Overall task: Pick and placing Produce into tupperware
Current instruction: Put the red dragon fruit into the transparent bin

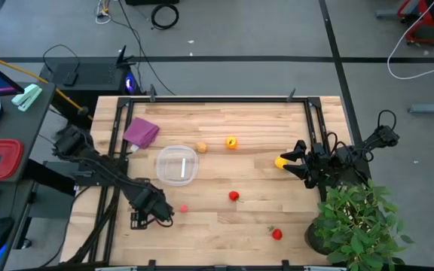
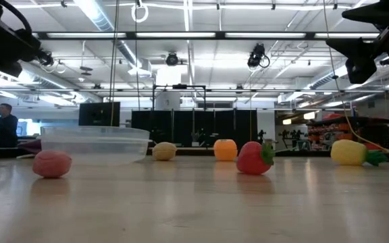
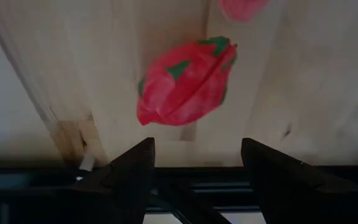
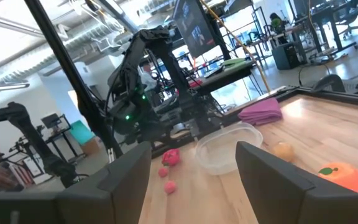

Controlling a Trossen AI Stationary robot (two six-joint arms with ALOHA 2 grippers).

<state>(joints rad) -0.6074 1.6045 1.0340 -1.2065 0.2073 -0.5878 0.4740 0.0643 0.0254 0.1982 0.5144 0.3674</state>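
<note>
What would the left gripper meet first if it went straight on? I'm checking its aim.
Probably the pink dragon fruit: it lies just ahead of the open left gripper, between its fingers' line. Depth is unclear.

The left gripper (image 1: 166,213) reaches low over the table's near-left area with its fingers (image 3: 129,171) spread apart, while the right gripper (image 1: 291,159) hangs raised at the right side, fingers (image 4: 129,171) likewise parted.

The wooden table (image 1: 224,226) carries the clear tupperware (image 1: 177,165), a purple cloth (image 1: 141,132) and scattered produce (image 1: 233,196); a pink-red fruit (image 3: 185,82) lies just beyond the left fingers (image 3: 129,171).
</note>
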